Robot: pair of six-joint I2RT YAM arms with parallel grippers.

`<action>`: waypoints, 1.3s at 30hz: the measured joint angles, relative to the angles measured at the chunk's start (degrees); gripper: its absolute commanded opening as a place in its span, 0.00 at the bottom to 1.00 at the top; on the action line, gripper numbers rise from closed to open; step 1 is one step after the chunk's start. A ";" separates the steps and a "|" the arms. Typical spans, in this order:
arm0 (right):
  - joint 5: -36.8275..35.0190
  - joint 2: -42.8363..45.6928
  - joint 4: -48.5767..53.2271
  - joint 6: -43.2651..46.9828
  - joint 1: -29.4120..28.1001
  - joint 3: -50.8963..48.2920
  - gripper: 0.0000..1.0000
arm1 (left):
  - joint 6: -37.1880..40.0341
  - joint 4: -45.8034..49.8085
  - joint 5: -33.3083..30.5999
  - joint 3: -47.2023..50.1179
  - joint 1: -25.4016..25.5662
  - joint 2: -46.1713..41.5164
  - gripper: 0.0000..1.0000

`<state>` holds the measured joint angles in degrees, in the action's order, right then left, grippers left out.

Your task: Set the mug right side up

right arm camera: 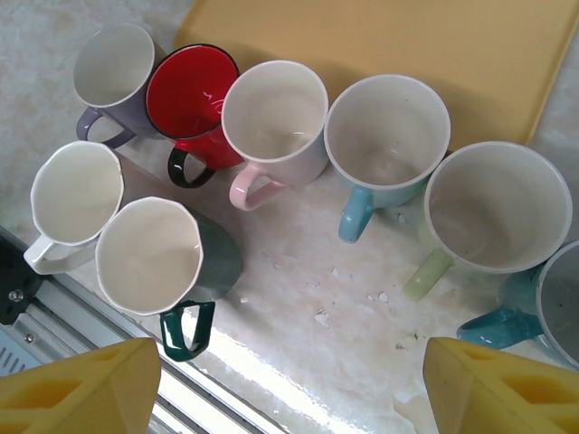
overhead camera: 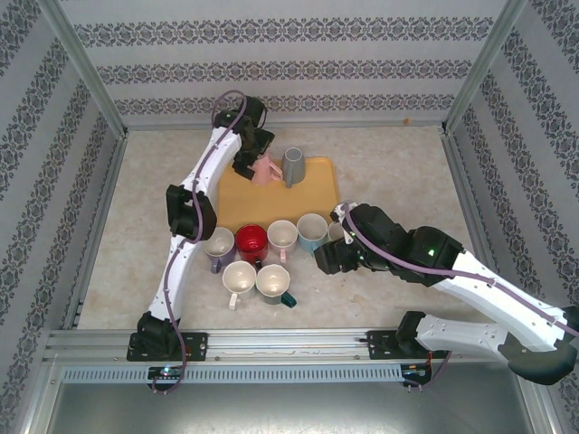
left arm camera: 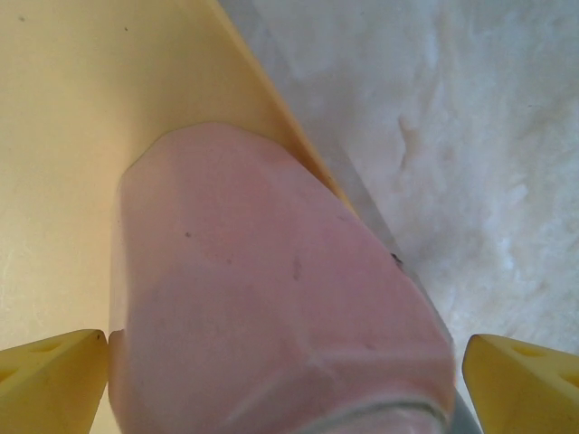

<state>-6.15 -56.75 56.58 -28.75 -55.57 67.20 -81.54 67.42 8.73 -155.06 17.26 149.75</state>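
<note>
Widest first: the pale table (overhead camera: 389, 172), and on its far middle the yellow tray (overhead camera: 308, 201), carrying two mugs that are not mouth-up. A grey mug (overhead camera: 292, 166) stands inverted, and just beside it on its left is the pink mug (overhead camera: 264, 170), which I take to be the one to turn. It sits close to the tray's edge in the left wrist view; whether it rests flat on its rim or is tipped I cannot tell. Nearer the arms, a cluster of upright mugs (right arm camera: 274, 113) stands off the tray, and the right gripper (right arm camera: 289, 389) hovers over them with fingers spread and nothing between them. Now the business end: the left gripper (left arm camera: 288, 384) straddles the pink mug, fingers fully apart, one pad close to the wall on either side, no squeeze on it. Handling-wise, this looks like glazed ceramic: rigid, fairly weighty, slick, and it would chip if dropped. The faceted sides give flat faces, so my call is to grip across the body on opposite facets, firmly, clear of the handle, before rolling it over.
</note>
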 measured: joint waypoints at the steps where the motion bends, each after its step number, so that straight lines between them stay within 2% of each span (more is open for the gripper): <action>1: 0.02 0.00 0.00 0.00 0.11 -0.17 0.77 | 0.00 0.00 0.11 0.00 0.00 0.39 1.00; 10: 0.04 0.04 -0.22 0.02 1.40 -1.03 0.77 | 0.09 0.55 0.28 0.00 -0.02 3.48 0.99; 11: 0.02 0.04 -0.24 0.02 1.49 -1.05 0.77 | 0.22 0.76 0.31 0.00 -0.02 3.48 0.98; 14: 0.02 0.04 -0.48 0.02 1.49 -1.14 0.77 | 0.57 1.03 0.33 -0.02 -0.02 3.39 0.82; 17: 0.02 0.04 -1.11 0.04 1.86 -1.36 0.76 | 1.38 1.55 0.31 -0.09 -0.04 2.86 0.71; 24: -0.15 -0.02 -2.80 0.37 2.23 -1.36 0.74 | 2.91 3.41 0.28 0.07 -0.57 2.36 0.69; 27: -0.61 -0.02 -3.32 0.81 2.23 -1.29 0.73 | 4.04 4.98 0.31 0.68 -1.25 1.57 0.65; 34: -2.97 -2.14 -3.69 4.76 2.60 4.31 0.72 | 10.95 6.08 1.70 1.36 -2.08 -4.55 0.61; 39: -5.18 -3.48 -5.88 6.75 2.97 8.94 0.72 | 17.73 3.96 4.59 5.25 -1.99 -15.21 0.61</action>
<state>-11.33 -60.23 50.70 -22.00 -52.60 76.14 -63.81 71.37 13.32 -149.82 15.27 134.54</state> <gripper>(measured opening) 0.723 0.799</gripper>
